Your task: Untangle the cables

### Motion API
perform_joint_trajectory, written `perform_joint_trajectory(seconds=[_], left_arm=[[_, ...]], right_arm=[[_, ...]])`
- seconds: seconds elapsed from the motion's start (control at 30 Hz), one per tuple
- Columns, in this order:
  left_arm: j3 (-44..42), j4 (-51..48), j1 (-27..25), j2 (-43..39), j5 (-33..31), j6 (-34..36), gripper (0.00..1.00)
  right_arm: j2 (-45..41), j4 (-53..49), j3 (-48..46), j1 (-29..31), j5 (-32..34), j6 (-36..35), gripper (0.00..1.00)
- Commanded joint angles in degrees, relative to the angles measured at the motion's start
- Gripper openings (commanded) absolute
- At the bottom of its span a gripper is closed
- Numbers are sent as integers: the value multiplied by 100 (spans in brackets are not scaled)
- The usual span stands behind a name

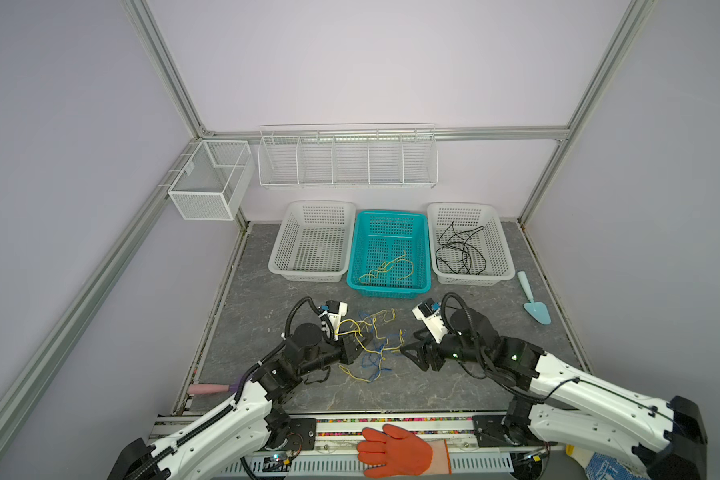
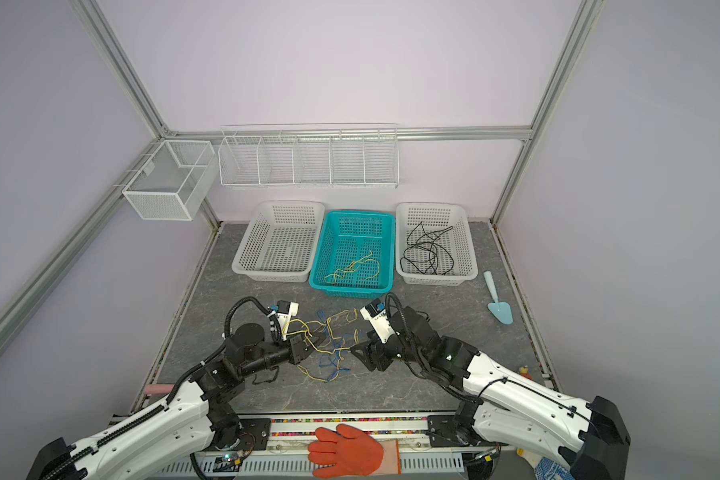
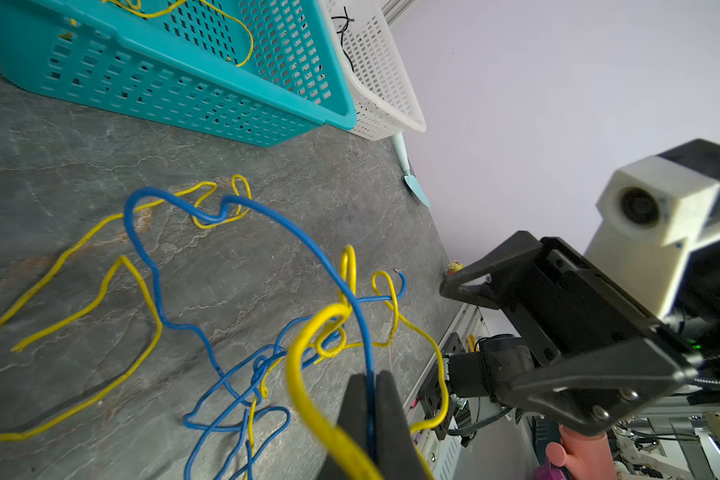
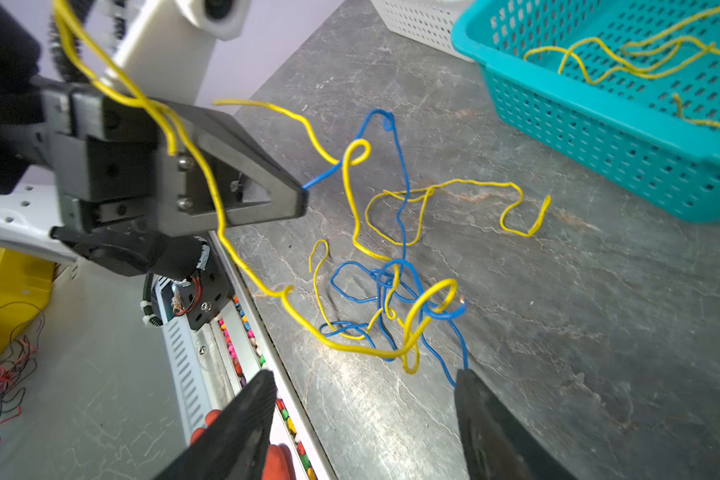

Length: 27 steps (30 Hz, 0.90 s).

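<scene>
A tangle of thin yellow and blue cables point(image 1: 373, 345) point(image 2: 329, 347) lies on the grey floor between my two grippers. My left gripper point(image 3: 373, 384) point(image 1: 364, 340) is shut on a blue cable point(image 3: 308, 245), which runs straight out from between its pads. A yellow cable point(image 4: 163, 112) is draped over that gripper's body. On the other side of the tangle my right gripper point(image 4: 364, 378) point(image 1: 410, 344) stands open with nothing between its fingers. A blue strand runs up to one fingertip point(image 4: 468, 384). Another yellow cable point(image 1: 387, 268) lies in the teal basket, and a black cable point(image 1: 460, 249) in the right white basket.
Three baskets stand in a row at the back: a white one point(image 1: 281, 266), the teal one point(image 1: 387, 289) and a white one point(image 1: 504, 249). A light blue trowel point(image 1: 535, 305) lies at the right. An orange glove point(image 1: 395, 451) rests on the front rail. Wire racks point(image 1: 346, 160) hang on the wall.
</scene>
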Motion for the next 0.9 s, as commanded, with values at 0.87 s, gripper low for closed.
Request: perform_joint_trajectory(seconds=[0.87], left_arm=[[357,-328,-6,110,6,84,0]], right_arm=[[2294,384,1446,1229,1107,-1774,64]])
